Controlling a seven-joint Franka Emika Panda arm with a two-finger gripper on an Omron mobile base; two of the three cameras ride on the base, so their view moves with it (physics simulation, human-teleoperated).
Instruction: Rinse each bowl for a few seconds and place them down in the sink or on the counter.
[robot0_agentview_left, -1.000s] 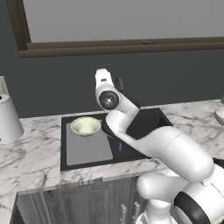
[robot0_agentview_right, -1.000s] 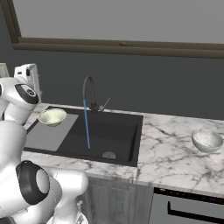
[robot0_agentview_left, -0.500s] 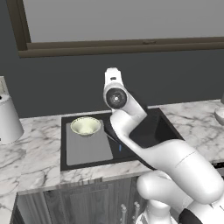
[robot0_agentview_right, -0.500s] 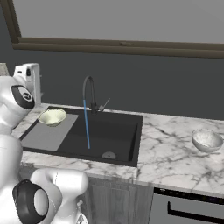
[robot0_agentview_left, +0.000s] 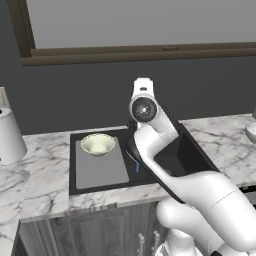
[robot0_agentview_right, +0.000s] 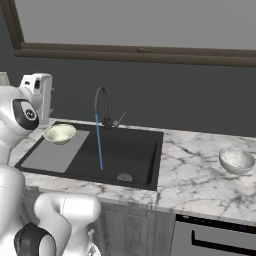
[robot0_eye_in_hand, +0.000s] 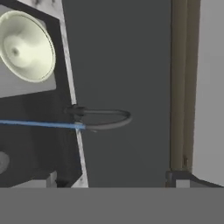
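Observation:
One pale bowl (robot0_agentview_left: 97, 144) (robot0_agentview_right: 60, 133) (robot0_eye_in_hand: 27, 46) sits upright on the grey drainboard (robot0_agentview_left: 100, 170) at the left end of the black sink (robot0_agentview_right: 130, 150). A second bowl (robot0_agentview_right: 236, 160) (robot0_agentview_left: 251, 131) rests on the marble counter (robot0_agentview_right: 200, 175) to the right of the sink. My gripper (robot0_eye_in_hand: 113, 181) is open and holds nothing. It is raised above the sink and faces the dark back wall, well apart from both bowls. The faucet (robot0_agentview_right: 102, 105) (robot0_eye_in_hand: 103, 119) runs a thin blue stream (robot0_agentview_right: 99, 145) into the basin.
A tall white cylinder (robot0_agentview_left: 7, 135) stands on the counter left of the sink. A window with a wooden sill (robot0_agentview_right: 140, 52) runs along the wall behind. My own arm (robot0_agentview_left: 165, 150) crosses over the basin in the left base view.
My arm has swung rightward over the sink, away from the bowl on the drainboard. Both bowls have stayed where they were, and the water keeps running.

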